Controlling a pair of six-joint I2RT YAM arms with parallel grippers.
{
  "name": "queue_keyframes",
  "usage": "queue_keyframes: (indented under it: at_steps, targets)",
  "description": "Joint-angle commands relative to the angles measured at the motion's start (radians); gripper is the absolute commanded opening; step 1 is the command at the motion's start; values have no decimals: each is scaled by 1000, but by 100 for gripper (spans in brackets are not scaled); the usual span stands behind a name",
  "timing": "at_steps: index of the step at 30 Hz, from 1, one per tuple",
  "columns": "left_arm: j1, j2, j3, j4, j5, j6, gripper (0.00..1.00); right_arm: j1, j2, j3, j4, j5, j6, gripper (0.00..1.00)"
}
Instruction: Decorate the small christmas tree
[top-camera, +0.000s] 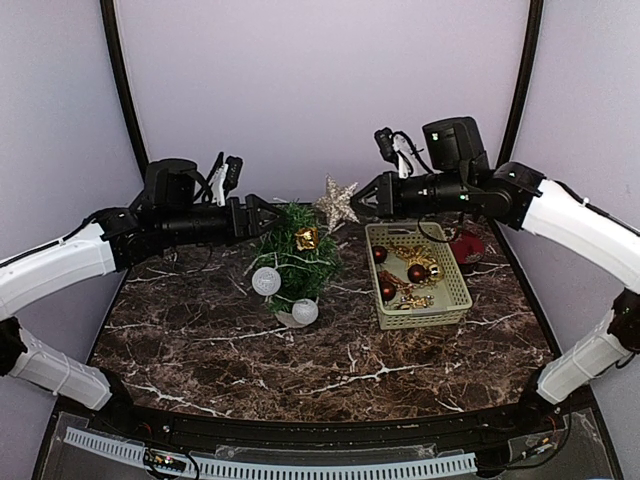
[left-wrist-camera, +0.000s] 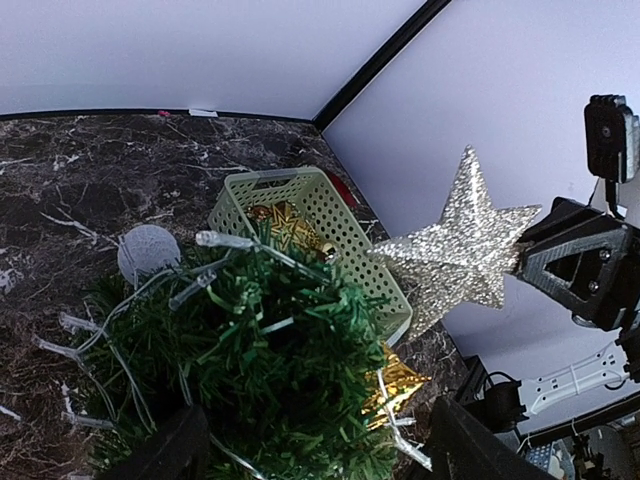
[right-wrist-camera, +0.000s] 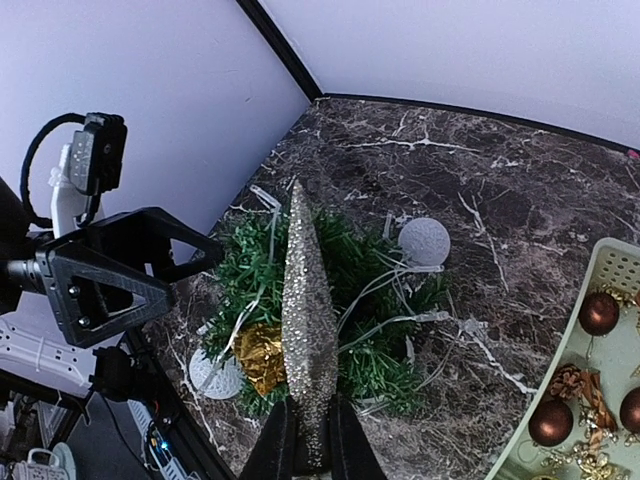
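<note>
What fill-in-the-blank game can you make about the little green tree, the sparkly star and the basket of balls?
1. The right gripper is shut on a glittery silver ____.
2. The left gripper, beside the small bushy dark-green tree, has its jaws wide ____.
3. The shiny dark red balls lie in the pale green plastic ____.
Missing words: star; open; basket.

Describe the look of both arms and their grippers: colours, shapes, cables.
The left arm and right arm match: smooth white shells on the lower links, black forearms and wrists. The left gripper and right gripper are black, their fingers open triangular frames. Each wrist carries a black camera on a white bracket, fed by a looping black cable.
</note>
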Motion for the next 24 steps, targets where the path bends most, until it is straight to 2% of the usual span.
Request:
queue_keyframes:
  at_steps: [1, 12, 24]
  targets:
    - [17, 16, 28, -8, 14, 17, 78, 1, 46, 82, 19, -27, -34, 0]
    - [23, 57, 25, 19, 57, 21, 74, 3, 172, 212, -46, -48, -96, 0]
    - [25, 89, 18, 41, 86, 36, 70, 17, 222, 245, -130, -73, -127, 0]
